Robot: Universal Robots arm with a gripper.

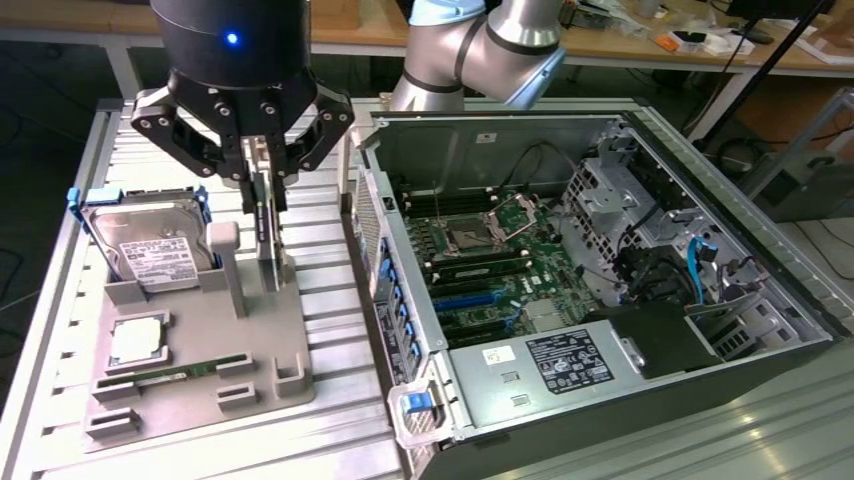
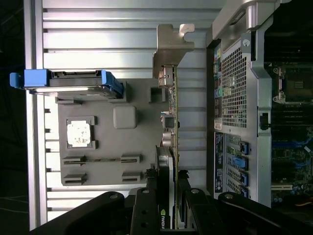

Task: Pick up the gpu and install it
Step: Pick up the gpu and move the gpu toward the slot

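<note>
Slippage threatens: gripper clamps the gpu by its thin top edge, upright at the grey holder beside the open case; a tilt could snag it

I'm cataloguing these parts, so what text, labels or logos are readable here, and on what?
Nothing reads clearly enough to quote.
gpu: small green logo, lettering too small.
hard drive: white label, print too small.
power supply: black label, print too small.
</note>
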